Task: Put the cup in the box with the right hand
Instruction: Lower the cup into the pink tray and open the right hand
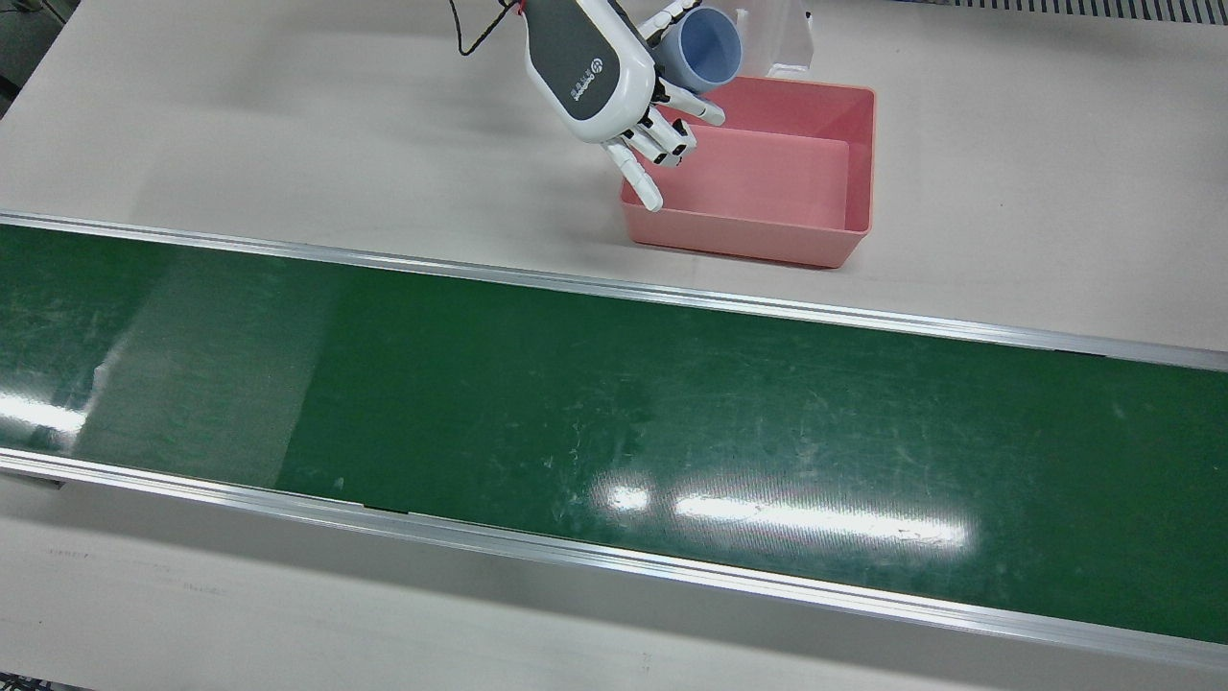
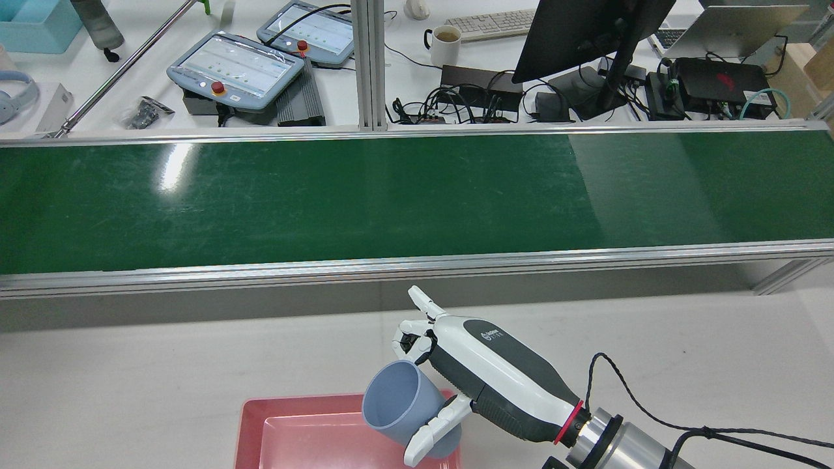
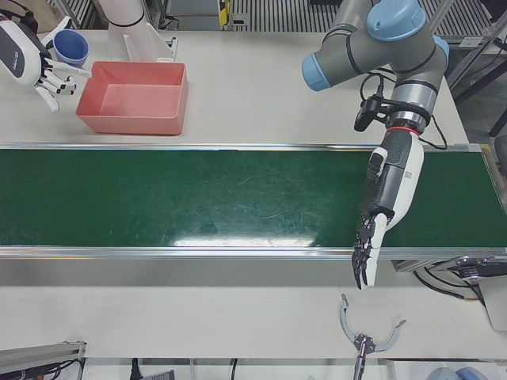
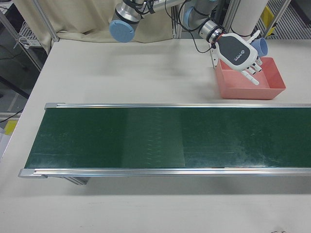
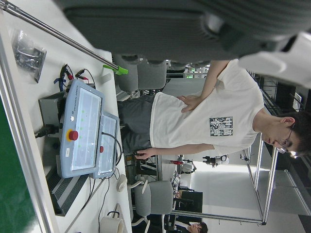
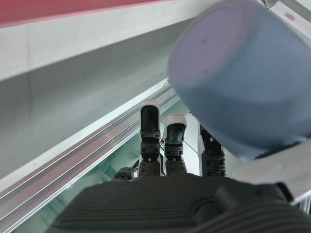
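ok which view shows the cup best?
Rear view: the cup shows whole, tilted, in the right hand above the box corner. The front view shows mostly its mouth; both front corner views show it small; the right hand view is blurred.

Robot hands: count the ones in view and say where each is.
2. The right robot hand holds the cup at the box's edge. The left robot hand hangs over the belt's far end, fingers nearly level, holding nothing.
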`<act>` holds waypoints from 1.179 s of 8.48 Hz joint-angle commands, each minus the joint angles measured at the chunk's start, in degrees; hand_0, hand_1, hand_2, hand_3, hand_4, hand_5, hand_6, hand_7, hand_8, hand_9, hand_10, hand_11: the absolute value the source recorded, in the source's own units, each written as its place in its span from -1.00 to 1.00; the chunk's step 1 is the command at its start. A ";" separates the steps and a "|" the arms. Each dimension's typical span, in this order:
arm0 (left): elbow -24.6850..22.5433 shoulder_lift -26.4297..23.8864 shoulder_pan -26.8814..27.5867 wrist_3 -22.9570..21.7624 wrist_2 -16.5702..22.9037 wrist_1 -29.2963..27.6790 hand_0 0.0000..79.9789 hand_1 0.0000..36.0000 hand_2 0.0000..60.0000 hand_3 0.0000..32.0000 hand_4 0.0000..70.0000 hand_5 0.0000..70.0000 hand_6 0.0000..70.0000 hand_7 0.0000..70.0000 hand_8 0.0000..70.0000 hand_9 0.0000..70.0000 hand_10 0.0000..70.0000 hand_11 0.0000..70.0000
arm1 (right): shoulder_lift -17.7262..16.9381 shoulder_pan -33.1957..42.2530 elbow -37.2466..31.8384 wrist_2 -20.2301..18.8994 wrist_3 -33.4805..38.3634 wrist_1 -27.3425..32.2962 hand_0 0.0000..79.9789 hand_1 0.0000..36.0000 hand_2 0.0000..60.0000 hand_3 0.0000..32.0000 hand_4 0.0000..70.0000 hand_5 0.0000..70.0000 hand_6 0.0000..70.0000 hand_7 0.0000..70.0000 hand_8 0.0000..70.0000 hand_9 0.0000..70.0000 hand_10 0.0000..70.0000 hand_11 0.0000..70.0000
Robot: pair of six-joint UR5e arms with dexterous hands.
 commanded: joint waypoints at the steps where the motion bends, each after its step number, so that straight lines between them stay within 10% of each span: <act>1: -0.03 0.00 0.00 0.00 0.00 0.09 -1.00 -1.00 -1.00 -1.00 -1.00 -1.00 -1.00 -1.00 -1.00 -1.00 -1.00 -1.00 | 0.03 0.00 0.63 0.00 0.00 -0.03 -1.00 -1.00 -0.23 -1.00 0.57 -1.00 -0.20 1.00 -0.16 0.55 -1.00 -1.00; 8: -0.03 0.00 0.00 0.00 0.00 0.00 -1.00 -1.00 -1.00 -1.00 -1.00 -1.00 -1.00 -1.00 -1.00 -1.00 -1.00 -1.00 | -0.23 0.17 0.99 -0.09 0.00 -0.91 -1.00 -1.00 -0.20 -1.00 0.69 -1.00 -0.23 1.00 -0.21 0.50 -1.00 -1.00; 10: -0.03 0.00 0.00 0.00 0.00 0.09 -1.00 -1.00 -1.00 -1.00 -1.00 -1.00 -1.00 -1.00 -1.00 -1.00 -1.00 -1.00 | -0.23 0.09 0.64 -0.09 0.00 -1.43 0.16 -1.00 -1.00 -1.00 0.94 -0.97 -0.18 1.00 -0.17 0.51 -1.00 -1.00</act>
